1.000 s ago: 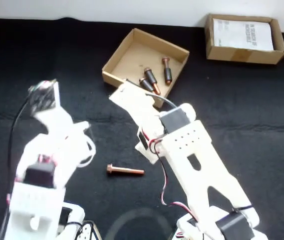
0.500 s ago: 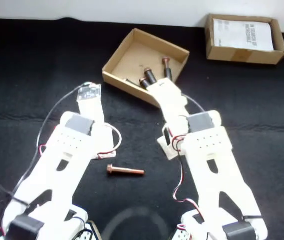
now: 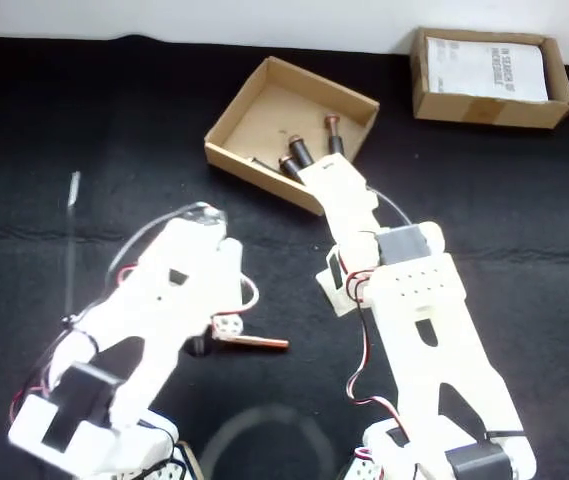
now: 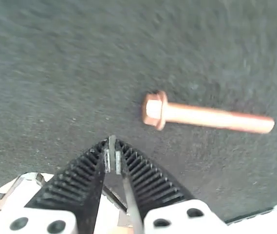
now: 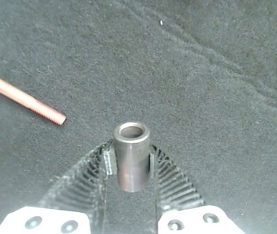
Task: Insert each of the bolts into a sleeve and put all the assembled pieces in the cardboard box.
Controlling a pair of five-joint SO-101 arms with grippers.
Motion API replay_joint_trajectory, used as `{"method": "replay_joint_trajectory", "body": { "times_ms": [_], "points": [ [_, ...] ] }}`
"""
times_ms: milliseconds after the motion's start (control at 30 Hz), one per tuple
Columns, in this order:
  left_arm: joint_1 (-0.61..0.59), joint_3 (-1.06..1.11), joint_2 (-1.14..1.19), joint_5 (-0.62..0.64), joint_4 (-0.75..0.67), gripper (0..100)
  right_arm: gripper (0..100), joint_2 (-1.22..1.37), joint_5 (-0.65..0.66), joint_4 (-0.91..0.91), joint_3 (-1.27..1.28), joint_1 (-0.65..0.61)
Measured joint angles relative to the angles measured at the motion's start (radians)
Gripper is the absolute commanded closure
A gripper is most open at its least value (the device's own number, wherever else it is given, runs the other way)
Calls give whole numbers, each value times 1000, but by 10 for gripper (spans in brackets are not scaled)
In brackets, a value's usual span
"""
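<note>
A copper bolt [image 4: 206, 114] lies flat on the black cloth, just ahead of my left gripper [image 4: 112, 157], which is shut with nothing between its fingers. From above, the left gripper [image 3: 224, 326] hangs over the bolt's head end and only the shank [image 3: 264, 342] shows. A dark metal sleeve [image 5: 132, 156] stands upright in my right gripper [image 5: 131, 163], which is shut on it. The same bolt [image 5: 24, 97] lies farther off on the cloth there. In the high view the right gripper [image 3: 316, 175] is short of the near edge of the cardboard box [image 3: 254, 105], which holds assembled pieces [image 3: 296, 152].
A second cardboard box [image 3: 489, 105] with a printed sheet stands at the back right. Black cloth covers the table. Cables loop beside both arms.
The left arm swung in from the left and came down over the bolt's head end. The right arm first shifted to the right, then held still.
</note>
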Motion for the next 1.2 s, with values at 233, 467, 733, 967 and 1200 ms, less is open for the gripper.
{"method": "replay_joint_trajectory", "body": {
  "times_ms": [233, 467, 733, 967, 1200],
  "points": [
    [117, -2, 20, 0, -34, 991, 991, 0, 0, 0, 0, 0],
    [118, -2, 25, 0, -180, 991, 991, 0, 0, 8, 0, 0],
    [118, -14, 158, 2, -233, 991, 991, 0, 0, 11, 0, 12],
    [51, -74, 216, 5, -301, 991, 991, 0, 0, 11, 0, 12],
    [-43, -152, 227, 5, -474, 991, 991, 0, 0, 11, 0, 12]
  ]
}}
